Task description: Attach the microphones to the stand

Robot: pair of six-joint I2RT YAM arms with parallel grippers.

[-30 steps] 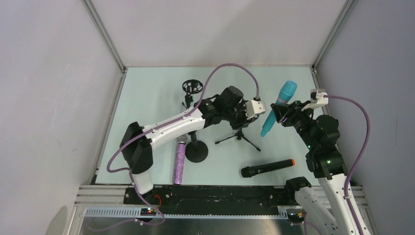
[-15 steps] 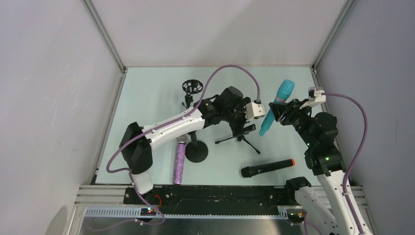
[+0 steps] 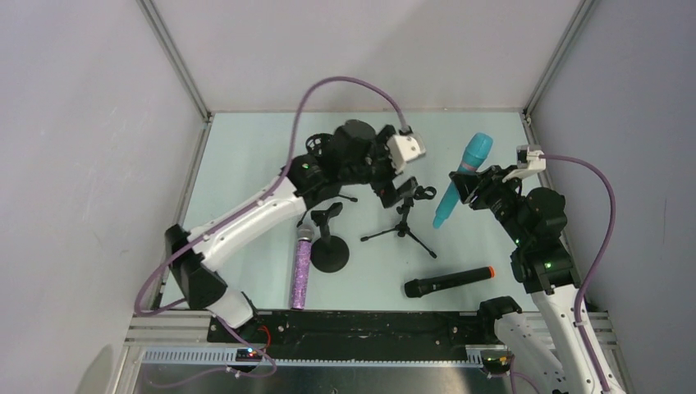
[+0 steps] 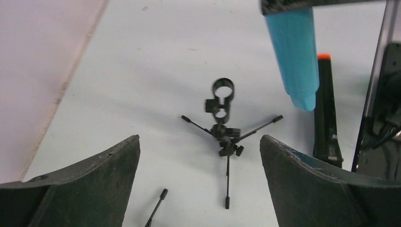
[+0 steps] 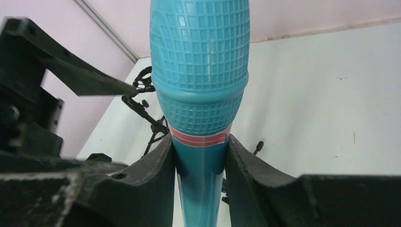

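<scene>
top external gives you the black mic [image 3: 449, 281] and the purple mic [image 3: 301, 271] lying flat on the surface [image 3: 246, 180] nearest the bases, the purple one just beside the round-base stand [image 3: 330, 256]. further in stands the tripod [image 3: 402, 226]. your left gripper [image 3: 398, 193] hovers over it, jaws wide apart. to its right, your right gripper [image 3: 461, 187] has its jaws clamped on the cyan mic [image 3: 476, 153], which is tilted head-up, its tail near the tripod's clip but apart.
</scene>
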